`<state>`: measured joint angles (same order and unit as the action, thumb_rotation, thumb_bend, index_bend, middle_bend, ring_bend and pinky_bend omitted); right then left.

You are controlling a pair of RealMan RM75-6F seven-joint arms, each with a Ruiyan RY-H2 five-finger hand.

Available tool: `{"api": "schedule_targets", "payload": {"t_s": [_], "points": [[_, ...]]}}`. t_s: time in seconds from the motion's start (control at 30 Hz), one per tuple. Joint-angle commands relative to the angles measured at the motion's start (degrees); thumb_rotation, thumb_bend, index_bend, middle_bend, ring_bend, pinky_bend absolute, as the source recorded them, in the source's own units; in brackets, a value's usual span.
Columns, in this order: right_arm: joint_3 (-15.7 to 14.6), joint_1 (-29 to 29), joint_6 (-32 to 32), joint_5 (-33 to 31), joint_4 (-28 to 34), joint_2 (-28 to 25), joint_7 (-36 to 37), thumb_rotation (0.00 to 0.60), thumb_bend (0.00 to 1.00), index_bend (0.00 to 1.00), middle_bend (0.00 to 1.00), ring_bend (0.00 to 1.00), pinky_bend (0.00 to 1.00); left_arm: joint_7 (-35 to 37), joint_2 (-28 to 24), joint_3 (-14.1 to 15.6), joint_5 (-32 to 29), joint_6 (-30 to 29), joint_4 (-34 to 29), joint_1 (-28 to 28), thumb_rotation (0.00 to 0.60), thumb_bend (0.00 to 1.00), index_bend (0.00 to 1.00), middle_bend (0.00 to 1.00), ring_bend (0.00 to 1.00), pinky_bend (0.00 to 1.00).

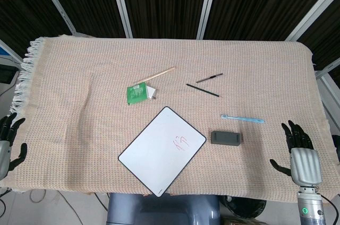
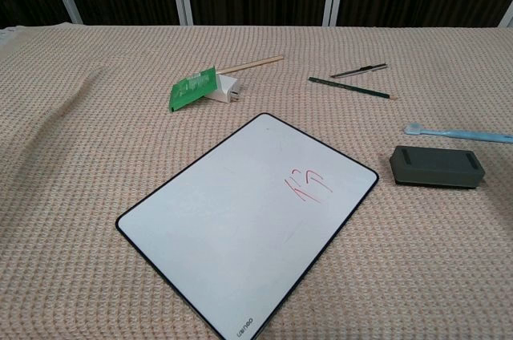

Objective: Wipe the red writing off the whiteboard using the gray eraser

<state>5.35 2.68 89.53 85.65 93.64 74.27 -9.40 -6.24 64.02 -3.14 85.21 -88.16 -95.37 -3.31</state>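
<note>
A white whiteboard with a dark rim lies turned at an angle near the table's front edge. Red writing marks its right part. The gray eraser rests flat on the cloth just right of the board. My right hand hovers at the front right edge with fingers spread, holding nothing, well right of the eraser. At the far left edge my left hand shows partly, fingers apart and empty. Neither hand appears in the chest view.
A beige woven cloth covers the table. Behind the board lie a green packet with a white block, a wooden stick, two dark pens, and a light blue toothbrush.
</note>
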Motion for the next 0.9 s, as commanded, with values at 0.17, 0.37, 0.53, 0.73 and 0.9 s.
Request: {"api": "schedule_targets", "payload": {"t_s": [0.17, 0.37, 0.53, 0.73, 0.9], "points": [[0.0, 0.02, -0.13, -0.06, 0.0, -0.06, 0.06, 0.6, 0.15, 0.0, 0.02, 0.01, 0.15, -0.12, 0.0, 0.09, 0.01, 0.02, 0.1, 0.06, 0.6, 0.49, 0.11, 0.01, 0.0, 0.0], [-0.18, 0.12, -0.59, 0.01, 0.34, -0.4, 0.75, 0.6, 0.15, 0.0, 0.02, 0.01, 0.15, -0.07, 0.04, -0.06, 0.1, -0.23, 0.11, 0.06, 0.6, 0.49, 0.11, 0.01, 0.0, 0.0], [-0.42, 0.26, -1.14, 0.08, 0.55, -0.65, 1.05, 0.6, 0.15, 0.0, 0.02, 0.01, 0.15, -0.08, 0.02, -0.09, -0.09, -0.05, 0.1, 0.03, 0.6, 0.49, 0.11, 0.01, 0.0, 0.0], [-1.06, 0.45, -2.25, 0.33, 1.26, -1.36, 2.42, 0.6, 0.15, 0.0, 0.02, 0.01, 0.15, -0.14, 0.14, -0.1, -0.16, 0.01, 0.02, 0.02, 0.6, 0.49, 0.11, 0.01, 0.0, 0.0], [-1.99, 0.9, -4.42, 0.52, 2.55, -3.55, 4.21, 0.6, 0.14, 0.0, 0.02, 0.01, 0.15, -0.17, 0.31, -0.34, -0.63, 0.06, -0.17, 0.0, 0.6, 0.49, 0.11, 0.01, 0.0, 0.0]]}}
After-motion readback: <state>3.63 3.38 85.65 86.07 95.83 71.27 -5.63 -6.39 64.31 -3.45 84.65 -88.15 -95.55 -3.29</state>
